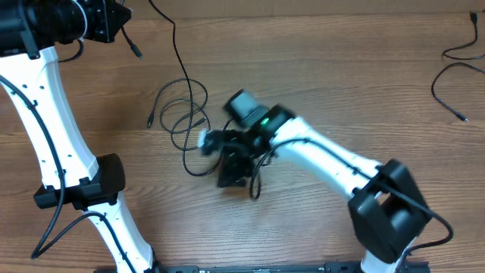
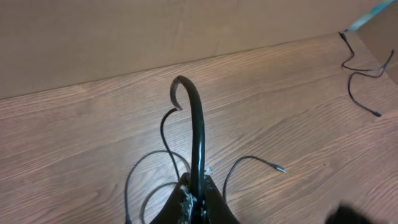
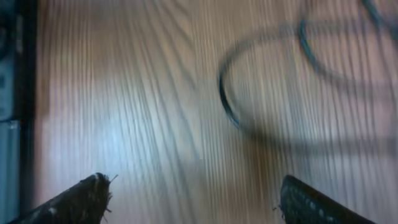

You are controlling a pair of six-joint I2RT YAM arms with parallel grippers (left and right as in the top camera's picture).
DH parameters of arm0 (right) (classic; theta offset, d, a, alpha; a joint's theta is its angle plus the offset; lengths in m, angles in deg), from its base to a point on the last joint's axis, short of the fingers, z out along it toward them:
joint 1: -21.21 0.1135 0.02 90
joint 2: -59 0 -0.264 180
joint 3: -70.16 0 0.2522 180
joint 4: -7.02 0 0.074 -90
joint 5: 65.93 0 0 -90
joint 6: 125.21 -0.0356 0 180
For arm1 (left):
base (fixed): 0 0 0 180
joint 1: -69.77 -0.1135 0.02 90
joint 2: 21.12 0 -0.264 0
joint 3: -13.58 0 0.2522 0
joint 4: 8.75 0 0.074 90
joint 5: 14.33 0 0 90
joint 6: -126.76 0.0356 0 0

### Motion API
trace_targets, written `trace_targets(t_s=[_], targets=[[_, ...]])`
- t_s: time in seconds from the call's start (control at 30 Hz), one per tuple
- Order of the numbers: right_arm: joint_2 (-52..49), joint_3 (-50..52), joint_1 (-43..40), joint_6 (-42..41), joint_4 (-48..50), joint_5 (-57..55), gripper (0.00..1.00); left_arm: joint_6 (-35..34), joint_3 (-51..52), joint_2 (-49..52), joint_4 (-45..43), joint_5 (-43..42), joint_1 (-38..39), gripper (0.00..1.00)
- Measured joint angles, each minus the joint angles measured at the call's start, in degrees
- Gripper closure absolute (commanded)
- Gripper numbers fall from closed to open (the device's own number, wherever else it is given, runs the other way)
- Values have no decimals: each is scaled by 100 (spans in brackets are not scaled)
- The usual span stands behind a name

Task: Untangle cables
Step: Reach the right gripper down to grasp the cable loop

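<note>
Cables (image 3: 222, 93) loop just ahead of the spread right gripper (image 3: 193, 183), while the left gripper (image 2: 198, 188) pinches one.

Warm wood desk (image 1: 341, 83), slick black cables (image 1: 182, 114).
The desk shows smooth brown wood grain with a faint sheen; the cables look rubbery, slightly glossy, their small tips (image 2: 280, 168) bright metal; white arm shells (image 1: 326, 155) read as glossy plastic, joints (image 1: 386, 208) matt black.
</note>
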Motion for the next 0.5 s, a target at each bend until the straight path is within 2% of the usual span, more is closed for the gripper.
trace_targets(t_s=[0.07, 0.13, 0.2, 0.4, 0.5], targets=[[2, 4, 339, 168, 855, -396, 2, -7, 0, 0, 0, 0, 66, 95], [2, 7, 588, 289, 1764, -831, 2, -9, -2, 0, 9, 2, 107, 93], [2, 0, 625, 323, 2236, -1045, 0, -13, -7, 0, 42, 0, 144, 93], [-326, -24, 442, 146, 2225, -1167, 0, -28, -7, 0, 133, 0, 219, 93], [-796, -26, 372, 103, 1947, -979, 5, -28, -7, 0, 173, 2, 219, 93]])
